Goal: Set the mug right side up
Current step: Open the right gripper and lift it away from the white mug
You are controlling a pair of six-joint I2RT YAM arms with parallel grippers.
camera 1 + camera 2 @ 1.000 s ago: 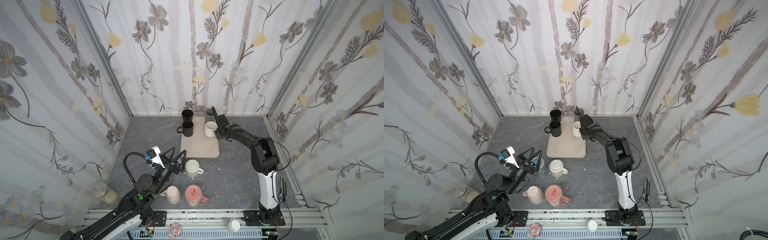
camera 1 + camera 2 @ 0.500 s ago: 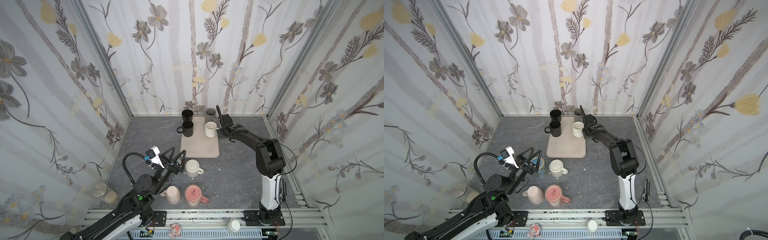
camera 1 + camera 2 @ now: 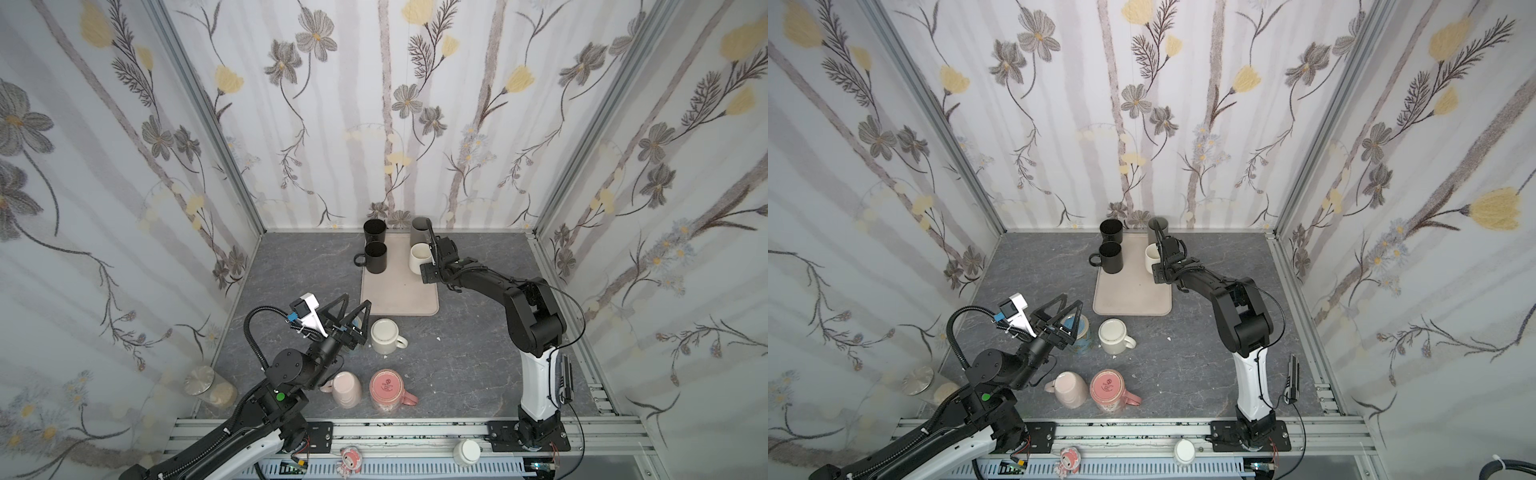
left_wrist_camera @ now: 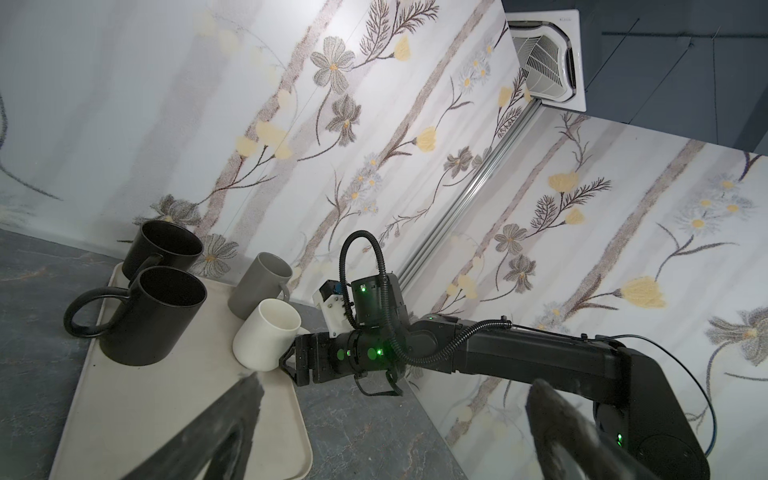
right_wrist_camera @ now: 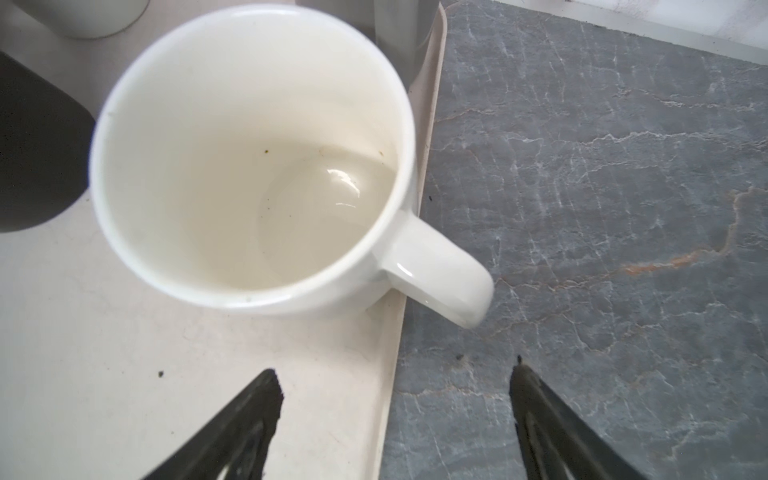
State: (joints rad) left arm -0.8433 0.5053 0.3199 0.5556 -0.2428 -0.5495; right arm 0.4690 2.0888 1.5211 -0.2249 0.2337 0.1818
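Fingers (image 5: 245,419) of the right gripper (image 5: 395,370) stood wide apart, with nothing between them. They were just beside the white mug (image 5: 249,166) but did not touch it.

The white mug stood open side up at the right edge of the tray (image 3: 399,295), close to the tray's far right corner. Its handle (image 5: 440,270) stuck out past that edge, over the grey bench (image 3: 457,353). So this mug looked done.

It looked hard and shiny, so it was likely slippery, a bit heavy, and would break if it fell. The handle looked like the best place to hold it, or the rim with one finger inside.

A grey mug (image 3: 419,230) stood just behind it at the tray's far edge. Two black mugs (image 3: 376,257) stood at the tray's far left corner. They left little room on that side, so coming in from the right edge looked safest.

The left gripper (image 3: 356,300) was open too and held nothing. It was up in the air near the bench's left edge, over a blue mug (image 3: 1080,332). A cream mug (image 3: 384,334) sat just beside it and looked bottom up. By the bench's near edge a dark pink mug (image 3: 386,388) was bottom up, close to a pale pink mug (image 3: 347,388). I could not tell if that one was tipped over. Those still looked like work to do.
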